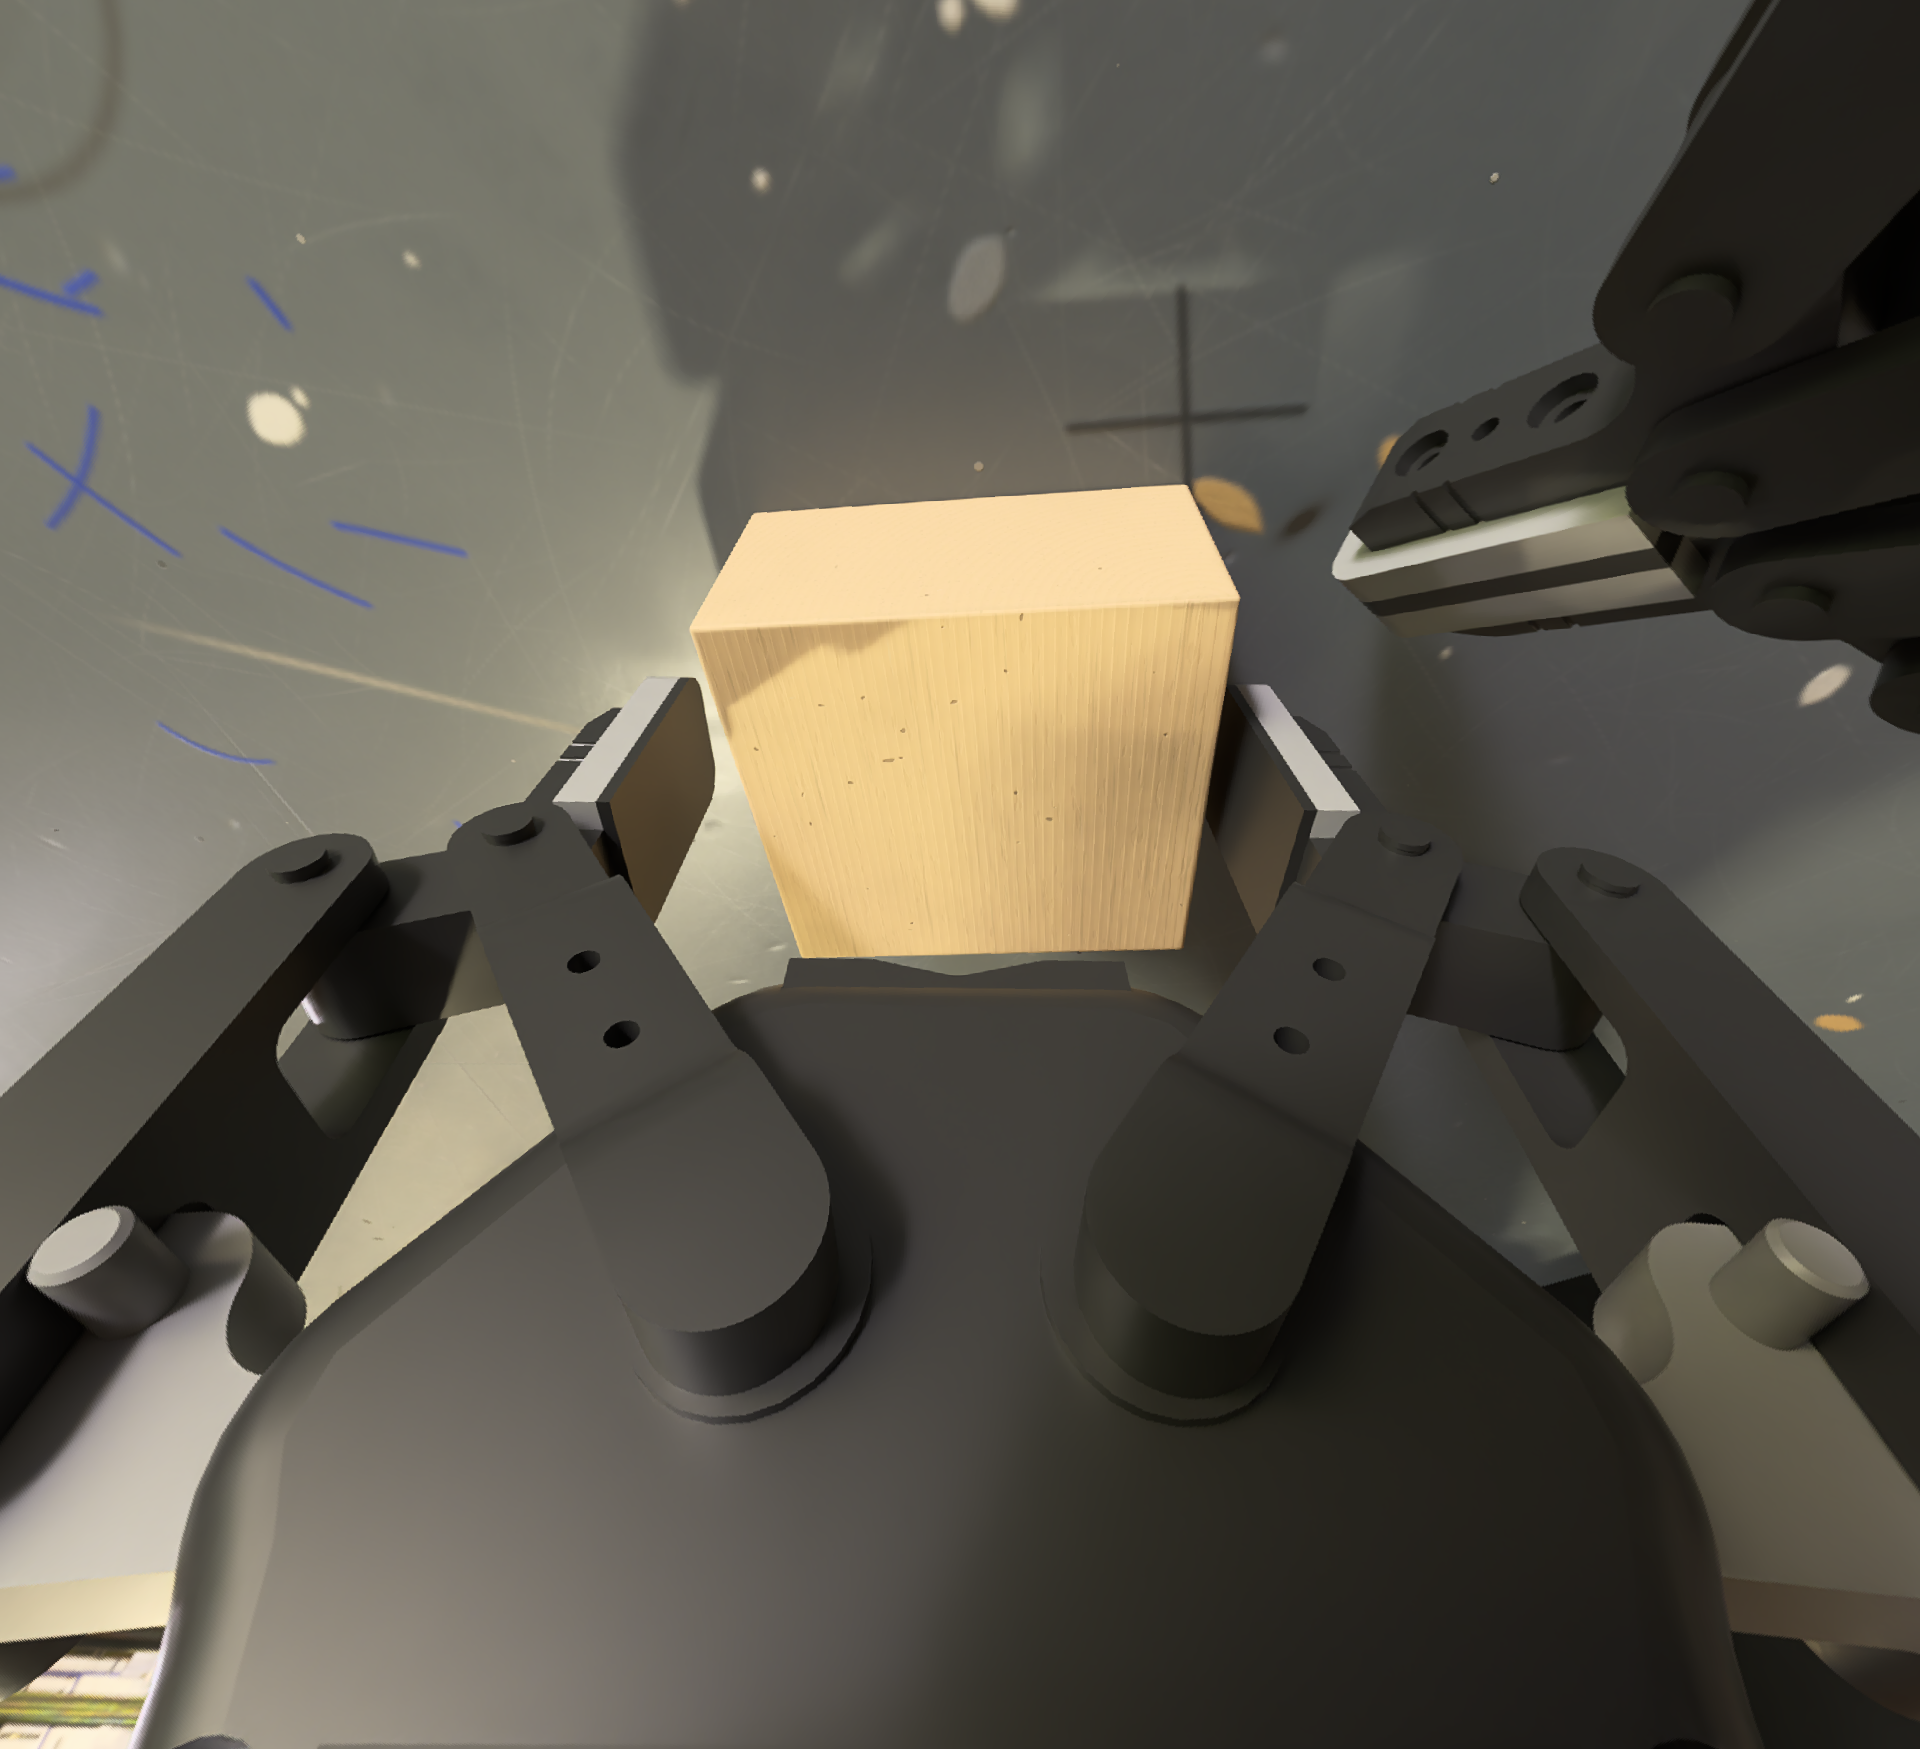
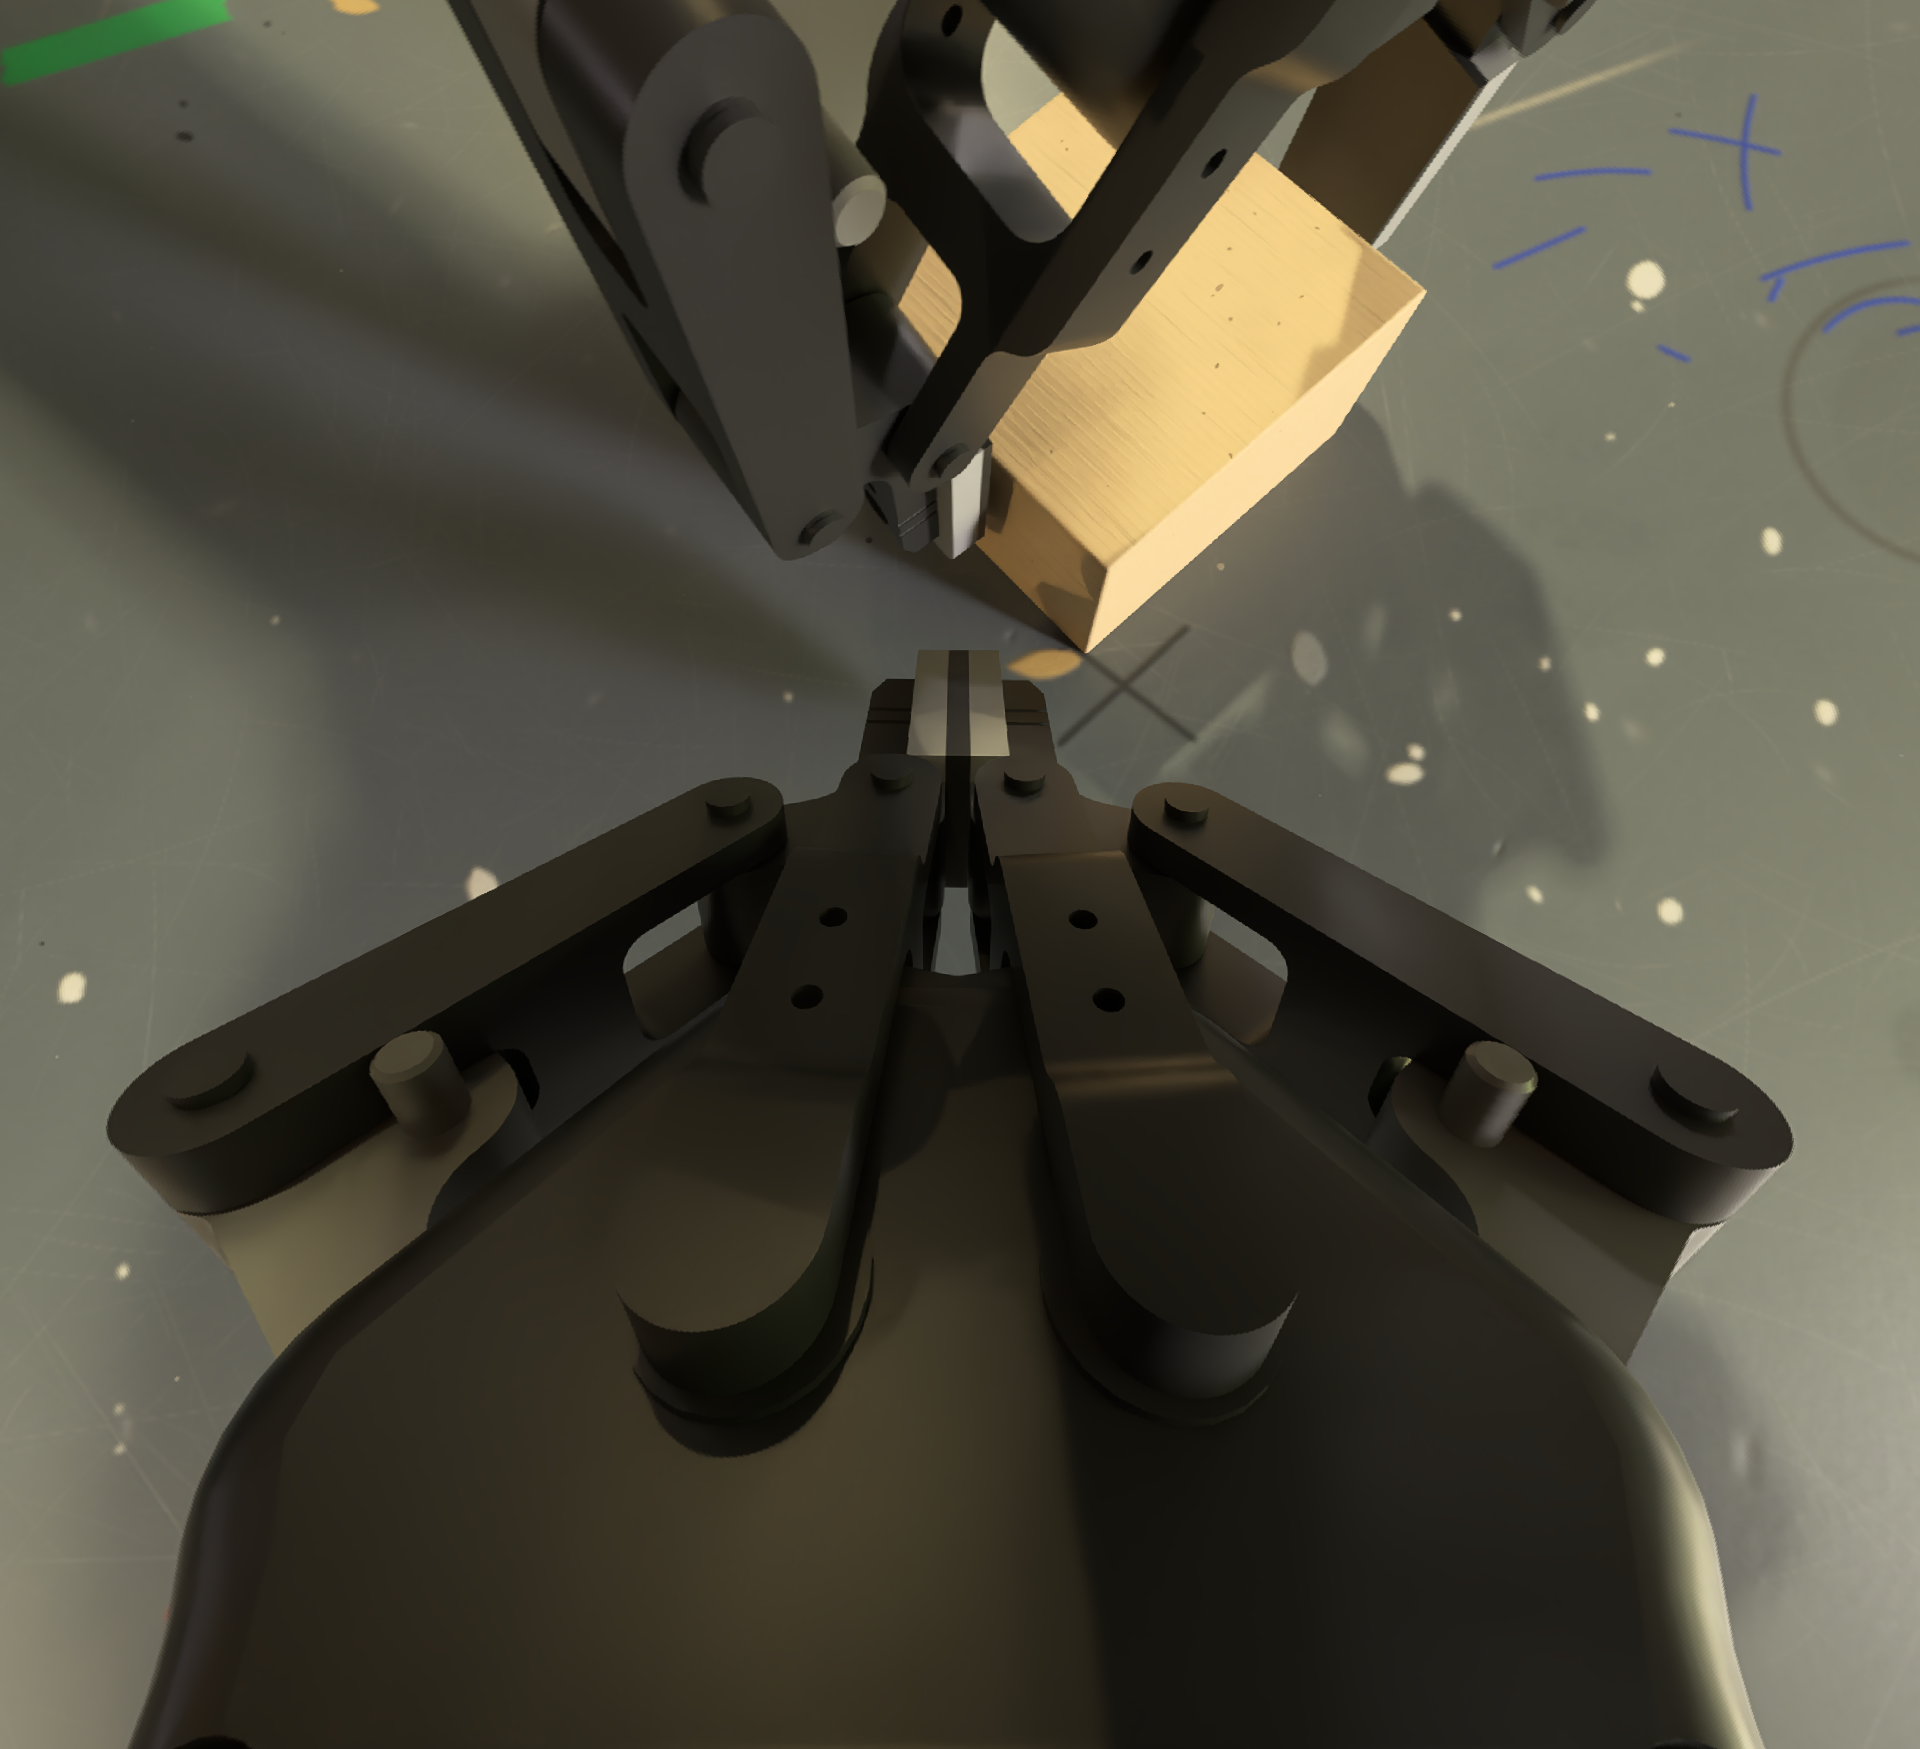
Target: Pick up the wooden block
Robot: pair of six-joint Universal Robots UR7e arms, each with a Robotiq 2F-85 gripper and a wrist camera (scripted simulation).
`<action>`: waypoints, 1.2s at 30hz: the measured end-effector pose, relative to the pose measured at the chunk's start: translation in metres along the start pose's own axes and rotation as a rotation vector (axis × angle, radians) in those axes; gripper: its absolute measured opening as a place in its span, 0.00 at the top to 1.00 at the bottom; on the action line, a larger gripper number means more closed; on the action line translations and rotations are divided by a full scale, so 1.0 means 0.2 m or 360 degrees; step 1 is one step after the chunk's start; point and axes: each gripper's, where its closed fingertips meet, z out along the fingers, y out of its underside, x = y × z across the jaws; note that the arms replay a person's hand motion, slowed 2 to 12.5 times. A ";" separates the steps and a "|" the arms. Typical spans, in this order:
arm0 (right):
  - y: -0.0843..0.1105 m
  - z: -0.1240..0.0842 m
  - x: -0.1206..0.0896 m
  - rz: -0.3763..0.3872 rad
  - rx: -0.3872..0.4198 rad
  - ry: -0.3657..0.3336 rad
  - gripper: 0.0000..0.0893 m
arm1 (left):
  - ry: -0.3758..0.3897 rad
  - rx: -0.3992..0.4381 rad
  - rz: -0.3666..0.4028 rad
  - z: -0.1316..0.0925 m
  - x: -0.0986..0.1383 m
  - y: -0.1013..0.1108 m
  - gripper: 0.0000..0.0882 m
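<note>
My left gripper [image 1: 966, 754] has its jaws open around the sides of the wooden block [image 1: 971, 733], which sits deep between them above the grey surface [image 1: 416, 619]; I judge a straight, steady lift best once they close. My right gripper [image 2: 958, 702], jaws together and empty, hovers just beside the block, so room there is tight; no surface edge or corner shows.

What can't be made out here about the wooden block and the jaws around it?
- Left wrist view: the wooden block hides its own underside, so whether it rests on the table is unclear.
- Same view: contact at the left gripper's right pad is hidden by the block's side.
- Right wrist view: the left gripper's linkage covers part of the block; the right gripper is shut and empty.
</note>
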 end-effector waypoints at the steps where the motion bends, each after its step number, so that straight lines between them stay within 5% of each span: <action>1: 0.00 0.00 0.00 0.0003 0.0001 0.0004 1.00 | 0.0004 -0.0001 -0.0002 0.00 0.00 0.00 0.08; 17: 0.01 0.00 0.02 0.0033 -0.0021 0.0094 1.00 | 0.0046 0.0000 -0.0055 0.01 0.02 0.01 0.08; 36: 0.01 -0.01 -0.03 0.0051 -0.0010 0.0064 1.00 | 0.0058 -0.0029 -0.0091 0.01 0.02 0.02 0.11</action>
